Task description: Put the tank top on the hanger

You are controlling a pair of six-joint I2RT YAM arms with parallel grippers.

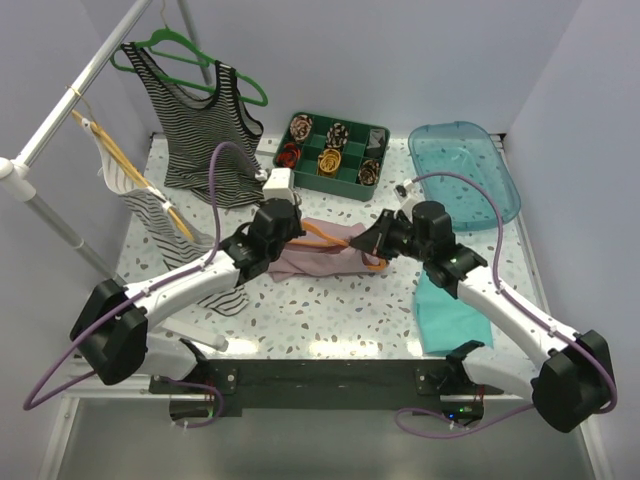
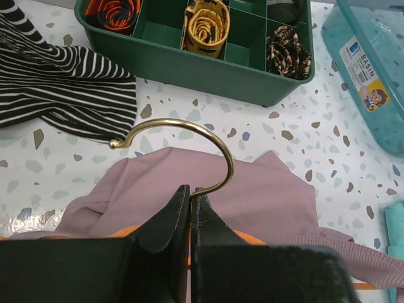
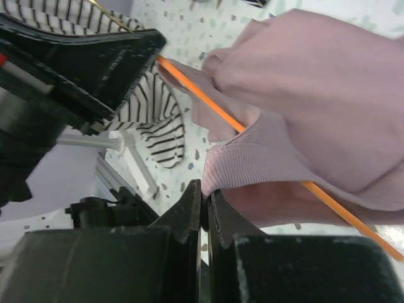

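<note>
At the desk's [image 1: 330, 310] far-left corner I see a striped top [image 1: 205, 130] hanging on a green hanger [image 1: 180, 48]. My left jaws are clenched on the hanger [image 1: 322, 232] at the foot of its metal hook [image 2: 183, 121]. The tank top [image 1: 320, 262] lies crumpled mid-desk, just short of the green tray [image 2: 189, 72], with the orange arm threaded through it. My right jaws are pinching its ribbed edge. A teal cloth [image 1: 450, 315] lies toward the right edge

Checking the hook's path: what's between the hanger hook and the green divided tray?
Only bare speckled tabletop separates the hanger hook from the green tray, per the left wrist view; the striped top lies to one side.
</note>
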